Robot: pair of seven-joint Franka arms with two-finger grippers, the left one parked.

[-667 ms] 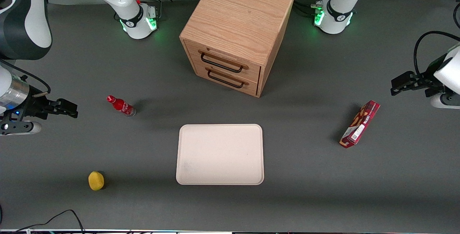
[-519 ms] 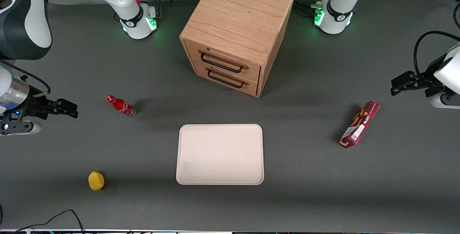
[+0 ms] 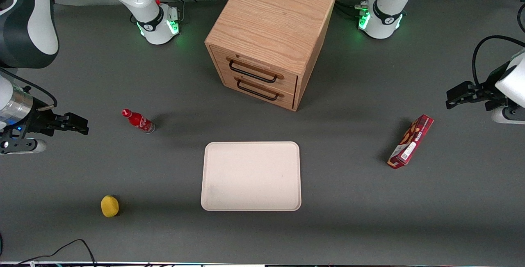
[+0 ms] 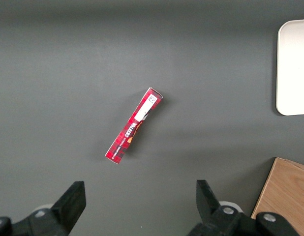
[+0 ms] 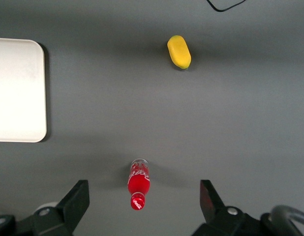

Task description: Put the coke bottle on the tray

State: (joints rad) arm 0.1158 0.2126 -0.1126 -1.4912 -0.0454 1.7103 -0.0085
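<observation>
The coke bottle [image 3: 138, 120] is a small red bottle with a red cap, lying on the grey table toward the working arm's end. It also shows in the right wrist view [image 5: 138, 183]. The cream-beige tray [image 3: 251, 176] lies flat mid-table, nearer the front camera than the cabinet; its edge shows in the right wrist view [image 5: 18, 89]. My right gripper [image 3: 78, 124] is open and empty, held above the table beside the bottle, farther from the tray than the bottle. In the wrist view its fingers stand wide apart on either side of the bottle [image 5: 141, 202].
A wooden drawer cabinet [image 3: 268, 37] stands farther from the front camera than the tray. A yellow lemon-like object [image 3: 109, 206] lies nearer the camera than the bottle. A red snack box [image 3: 410, 141] lies toward the parked arm's end.
</observation>
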